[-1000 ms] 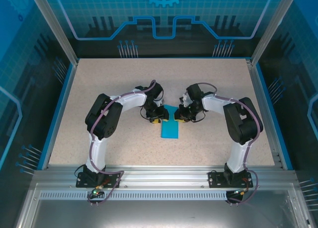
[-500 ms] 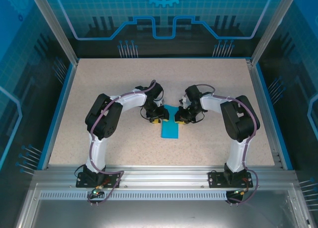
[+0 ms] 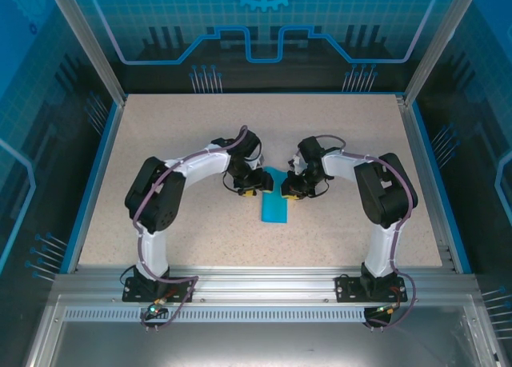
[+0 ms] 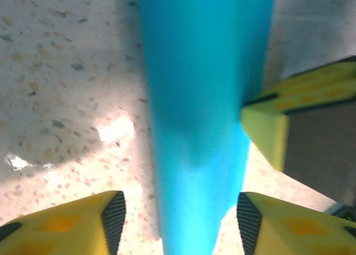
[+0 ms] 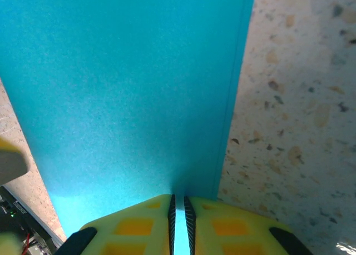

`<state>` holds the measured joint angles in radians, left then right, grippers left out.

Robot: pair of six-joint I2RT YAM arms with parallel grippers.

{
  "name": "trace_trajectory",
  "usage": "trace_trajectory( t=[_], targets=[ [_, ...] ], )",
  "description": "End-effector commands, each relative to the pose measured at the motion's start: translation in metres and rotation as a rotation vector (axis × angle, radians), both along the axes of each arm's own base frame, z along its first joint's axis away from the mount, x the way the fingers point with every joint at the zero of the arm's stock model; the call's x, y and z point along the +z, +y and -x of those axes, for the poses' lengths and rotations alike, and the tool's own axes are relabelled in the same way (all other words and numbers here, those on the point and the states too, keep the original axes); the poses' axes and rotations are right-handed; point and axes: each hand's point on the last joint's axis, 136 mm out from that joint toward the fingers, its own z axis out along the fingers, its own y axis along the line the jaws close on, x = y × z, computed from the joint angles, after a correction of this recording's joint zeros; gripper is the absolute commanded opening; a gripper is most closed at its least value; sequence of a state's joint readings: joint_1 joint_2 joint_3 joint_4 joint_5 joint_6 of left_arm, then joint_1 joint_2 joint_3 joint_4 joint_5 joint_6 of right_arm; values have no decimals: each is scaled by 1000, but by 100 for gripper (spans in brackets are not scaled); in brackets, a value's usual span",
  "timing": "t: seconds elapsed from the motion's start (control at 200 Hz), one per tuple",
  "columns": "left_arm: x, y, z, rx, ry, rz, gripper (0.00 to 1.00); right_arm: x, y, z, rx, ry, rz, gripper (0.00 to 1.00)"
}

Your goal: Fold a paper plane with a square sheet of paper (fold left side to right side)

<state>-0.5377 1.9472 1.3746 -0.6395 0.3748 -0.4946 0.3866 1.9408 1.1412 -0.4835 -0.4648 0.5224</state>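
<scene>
The square sheet of paper (image 3: 273, 205), bright cyan, lies on the tabletop folded into a narrow upright strip, its far end between the two grippers. A finished paper plane is out of view. My left gripper (image 3: 251, 190) stands open at the strip's left side. In the left wrist view the paper (image 4: 203, 116) runs between its yellow fingers (image 4: 67, 224) without touching either pad. My right gripper (image 3: 291, 190) is shut on the strip's right edge. In the right wrist view the paper (image 5: 122, 88) slips between its closed pads (image 5: 172, 210).
The speckled beige tabletop (image 3: 192, 135) spreads out on all sides of the paper. Blue rails (image 3: 101, 167) border it left and right, and glass walls (image 3: 264, 31) stand behind. The right gripper's yellow finger (image 4: 267, 130) sits close beside the left gripper.
My left gripper has opened wider and its elbow has swung out to the left. The right gripper stays clamped on the paper, which has barely moved.
</scene>
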Motion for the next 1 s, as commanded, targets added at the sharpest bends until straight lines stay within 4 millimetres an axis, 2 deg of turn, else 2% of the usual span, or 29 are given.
trace_trajectory(
  t=[0.0, 0.165, 0.37, 0.63, 0.865, 0.995],
  targets=[
    [23, -15, 6, -33, -31, 120, 52, -24, -9, 15, 15, 68, 82, 17],
    [25, -35, 7, -48, -3, 229, 39, -24, -8, 14, 15, 69, 78, 17],
    [6, -42, 7, -42, 50, 237, 36, -25, -8, 15, 17, 68, 77, 17],
    [-38, -13, 16, -12, 109, 43, 35, -26, -8, 16, 20, 75, 86, 17],
    [-58, 4, 27, 9, 150, -36, 34, -31, -11, 19, 21, 93, 105, 17],
    [-61, 9, 33, 17, 162, -34, 34, -32, -13, 21, 26, 99, 115, 17]
  ],
)
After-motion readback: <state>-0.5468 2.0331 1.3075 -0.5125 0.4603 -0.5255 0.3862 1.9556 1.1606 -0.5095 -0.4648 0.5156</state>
